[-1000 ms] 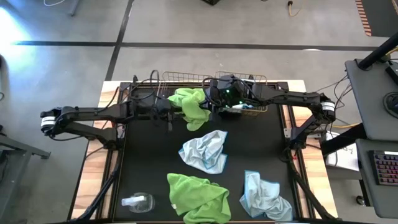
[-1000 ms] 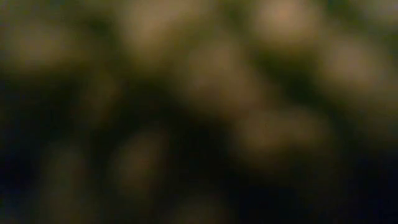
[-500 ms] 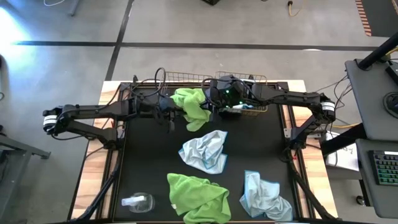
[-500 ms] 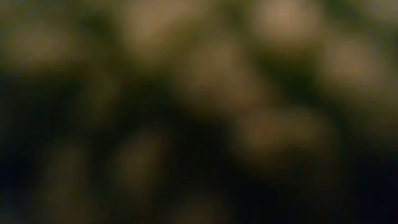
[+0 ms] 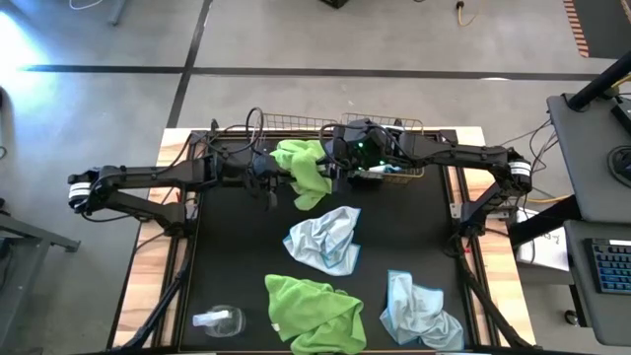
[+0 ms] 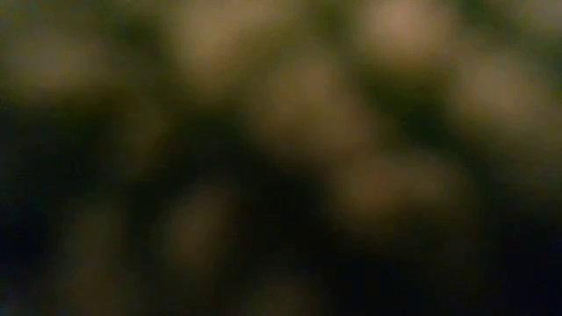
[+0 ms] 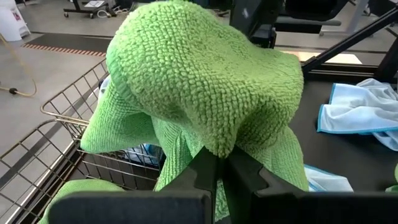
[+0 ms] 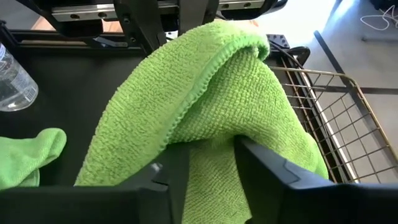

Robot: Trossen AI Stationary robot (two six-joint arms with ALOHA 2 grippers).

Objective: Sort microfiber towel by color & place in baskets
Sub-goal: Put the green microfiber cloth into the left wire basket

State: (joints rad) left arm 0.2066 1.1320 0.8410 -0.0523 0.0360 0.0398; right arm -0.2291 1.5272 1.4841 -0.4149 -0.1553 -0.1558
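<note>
A lime green microfiber towel (image 5: pixel 306 170) is bunched between my two grippers, just in front of the two wire baskets (image 5: pixel 266 126) (image 5: pixel 409 126) at the table's far edge. My left gripper (image 7: pixel 217 167) reaches in from the left and is shut on it. From the right comes my right gripper (image 8: pixel 208 163); its fingers stand apart with the cloth in the gap. Two pale blue towels (image 5: pixel 323 240) (image 5: pixel 419 314) and another green one (image 5: pixel 314 311) lie crumpled on the black mat. The low view shows only a blur. My left gripper pinches a gathered fold of the green towel (image 7: pixel 219 148) between its two fingers, coming in level from the table's left. The cloth bulges up and beyond the fingertips, and a lobe (image 7: pixel 118 130) hangs down beside the basket wire. My right gripper has the green towel's hanging fold (image 8: pixel 208 146) lying in the gap between its parted fingers (image 8: pixel 261 163), against both of them. It comes in level from the table's right. The hemmed edge (image 8: pixel 199 81) arches over the fingers.
A clear plastic bottle (image 5: pixel 219 319) lies at the near left of the mat. Something pale blue (image 5: pixel 380 170) shows by the right basket under my right arm. Wooden table edges (image 5: pixel 148 276) flank the mat, and the basket rims (image 8: pixel 317 106) stand close behind the held towel.
My left gripper has closed on the green towel. The towel has stayed where it was, bunched between the two grippers.
</note>
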